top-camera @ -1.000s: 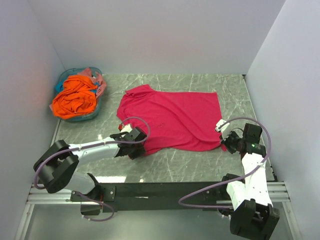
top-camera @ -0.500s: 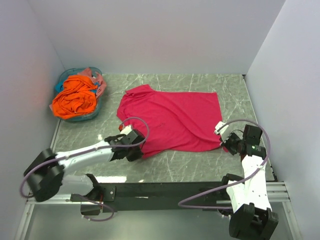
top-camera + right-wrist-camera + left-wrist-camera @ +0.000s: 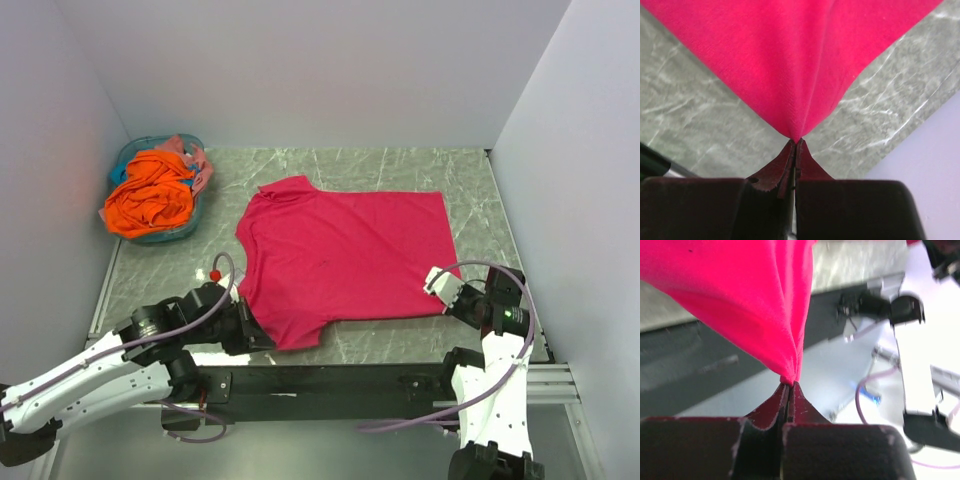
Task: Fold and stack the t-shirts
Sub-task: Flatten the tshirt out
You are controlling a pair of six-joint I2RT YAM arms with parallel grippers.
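Far L: orange shirt (image 3: 150,195) heaped in basket (image 3: 127,158), salmon shirt (image 3: 200,172) tucked behind it. Crimson shirt (image 3: 345,255) lies spread mid-table (image 3: 150,270), w/ L gripper (image 3: 790,386) pinched tight on its near-L corner. R gripper (image 3: 795,142) clamped on near-R corner.

Bright, even, diffuse light from above; the overhead view is sharp, shadows faint, with a pale glare patch at left on the near edge of the bench (image 3: 380,335). Left wrist view: background blurred and washed out at right, the crimson-pink t-shirt (image 3: 740,295) oversaturated
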